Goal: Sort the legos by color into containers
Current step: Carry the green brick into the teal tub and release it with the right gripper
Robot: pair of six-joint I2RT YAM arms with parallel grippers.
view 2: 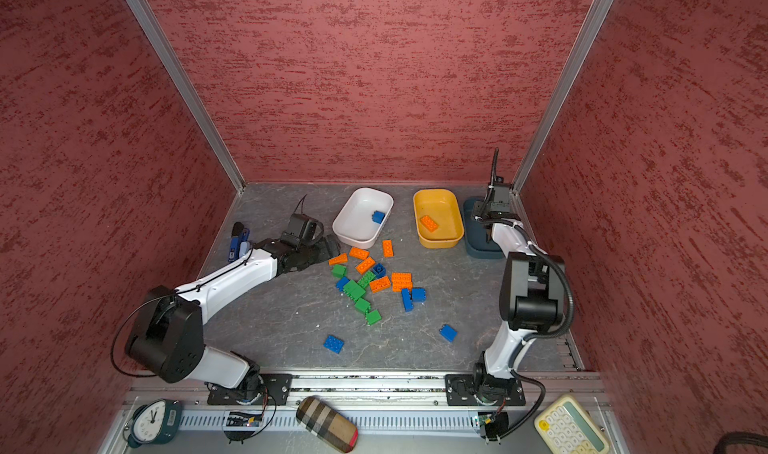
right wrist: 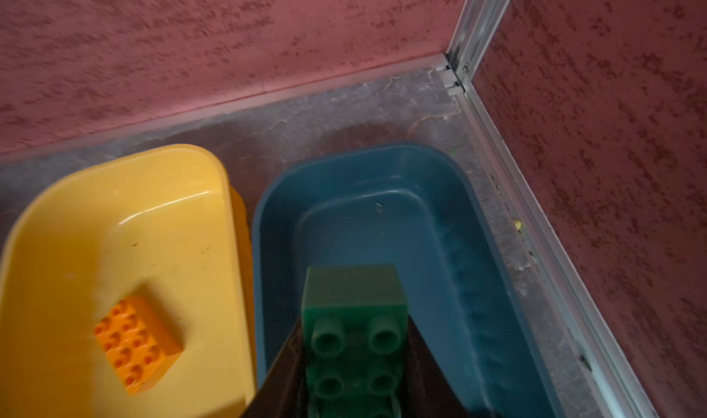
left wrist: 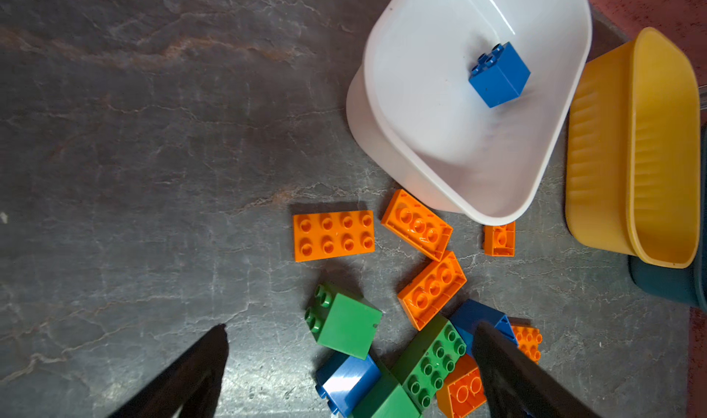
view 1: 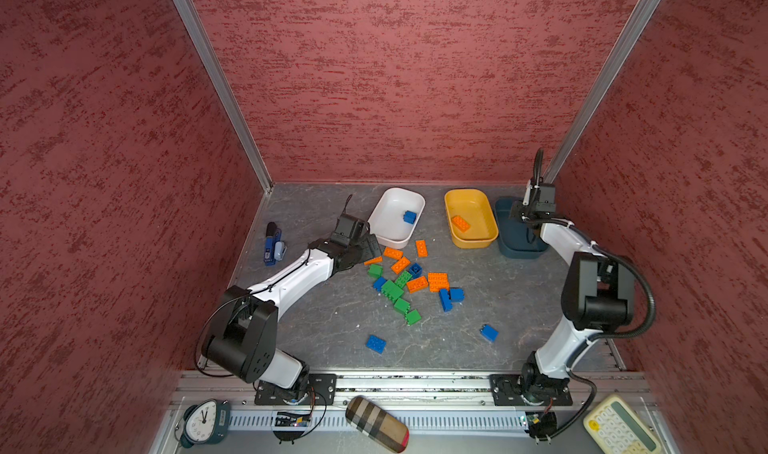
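Right fingers (right wrist: 424, 374) grip a green lego (right wrist: 354, 301) unseen in both top views.

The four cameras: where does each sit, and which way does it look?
Both top views: high over the near edge, looking down at the table; left arm and right arm show whole.
Left wrist: on the left arm, looking down past the open left gripper at loose legos and the white tub.
Right wrist: on the right arm, facing the far corner over the teal tub; right gripper shut on a green lego.
Shared: the yellow tub shows in all four.
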